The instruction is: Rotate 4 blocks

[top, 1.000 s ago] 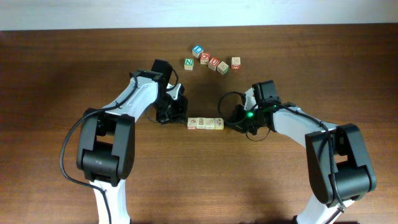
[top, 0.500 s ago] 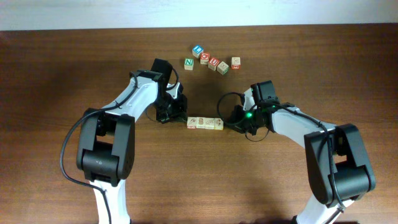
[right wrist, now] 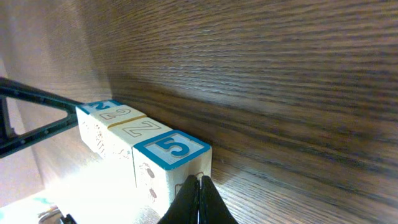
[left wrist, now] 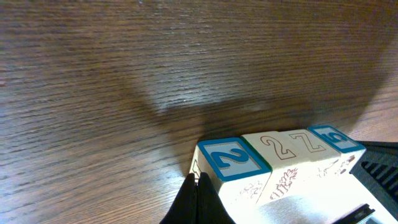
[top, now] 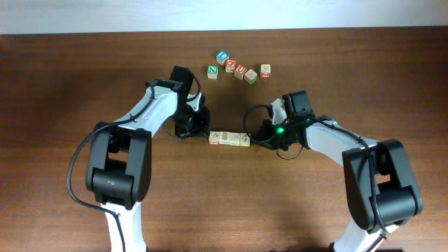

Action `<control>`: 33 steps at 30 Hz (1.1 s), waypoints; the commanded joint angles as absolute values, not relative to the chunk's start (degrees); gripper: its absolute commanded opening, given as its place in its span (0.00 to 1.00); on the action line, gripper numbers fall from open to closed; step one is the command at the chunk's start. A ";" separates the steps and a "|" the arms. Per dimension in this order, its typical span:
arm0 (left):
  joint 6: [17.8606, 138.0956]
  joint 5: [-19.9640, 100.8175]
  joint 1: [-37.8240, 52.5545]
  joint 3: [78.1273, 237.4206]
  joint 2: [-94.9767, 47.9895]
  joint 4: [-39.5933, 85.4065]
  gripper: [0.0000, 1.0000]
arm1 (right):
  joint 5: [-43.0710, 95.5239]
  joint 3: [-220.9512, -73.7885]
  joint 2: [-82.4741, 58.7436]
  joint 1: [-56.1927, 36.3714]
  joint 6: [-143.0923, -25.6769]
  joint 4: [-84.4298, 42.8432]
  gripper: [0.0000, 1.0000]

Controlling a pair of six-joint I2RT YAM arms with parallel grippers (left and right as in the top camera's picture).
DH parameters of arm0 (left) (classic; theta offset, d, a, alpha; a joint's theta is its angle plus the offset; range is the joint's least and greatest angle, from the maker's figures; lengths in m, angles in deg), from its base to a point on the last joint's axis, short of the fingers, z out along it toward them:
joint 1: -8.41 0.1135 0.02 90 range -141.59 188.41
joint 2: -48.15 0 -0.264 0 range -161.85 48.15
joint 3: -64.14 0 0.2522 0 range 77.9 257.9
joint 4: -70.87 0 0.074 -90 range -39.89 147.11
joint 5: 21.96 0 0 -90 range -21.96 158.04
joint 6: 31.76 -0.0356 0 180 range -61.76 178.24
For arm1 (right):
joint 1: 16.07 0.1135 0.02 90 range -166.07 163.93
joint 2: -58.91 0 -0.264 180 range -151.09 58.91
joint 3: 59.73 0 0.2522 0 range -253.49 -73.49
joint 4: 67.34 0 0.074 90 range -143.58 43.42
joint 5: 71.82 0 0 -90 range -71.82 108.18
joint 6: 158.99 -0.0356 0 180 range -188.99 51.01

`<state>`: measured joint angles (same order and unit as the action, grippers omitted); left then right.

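left gripper (left wrist: 198,198) is pinched fully shut, its tips meeting in a dark wedge against the near lower corner of the 2 block (left wrist: 231,160), the blue-framed end of the row. right gripper (right wrist: 200,199) is closed to a point in the same way and sits against the side face of the 5 block (right wrist: 171,150) at the opposite end. neither holds anything; each bears on the row like a blunt pusher.

between the two tips the four blocks (top: 230,139) lie touching in one straight line near the middle of the wooden table (top: 315,210). they look like small wooden cubes: light, rigid, not fragile, with smooth faces that probably slide easily on the grain. they are loose rather than joined, so end pressure that is off-centre would likely buckle the line or kick one cube out. the safer contact is low on the flat end faces, along the row's axis, not on the corners. to take a single cube, grip two opposite flat sides.

farther back, the lettered cubes (top: 239,70) lie scattered, well apart from the row.
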<state>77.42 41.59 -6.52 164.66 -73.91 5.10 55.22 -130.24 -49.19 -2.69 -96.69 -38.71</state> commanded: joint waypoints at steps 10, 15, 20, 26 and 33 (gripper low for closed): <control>77.95 39.09 -7.09 164.18 -74.15 5.45 0.00 | 59.98 -130.22 -47.68 -1.77 -94.70 -40.34 0.04; 77.92 39.09 -7.27 164.18 -74.15 5.45 0.00 | 60.01 -131.86 -47.18 -1.55 -94.77 -38.88 0.04; 77.95 39.12 -7.53 164.18 -74.15 5.45 0.00 | 58.91 -134.70 -47.09 1.09 -94.90 -36.39 0.04; 77.95 39.12 -7.73 164.18 -74.15 5.45 0.00 | 56.03 -138.90 -47.09 3.19 -94.68 -31.65 0.04; 77.95 39.09 -7.73 164.18 -74.15 5.43 0.00 | 53.47 -141.94 -47.09 5.44 -94.64 -28.78 0.04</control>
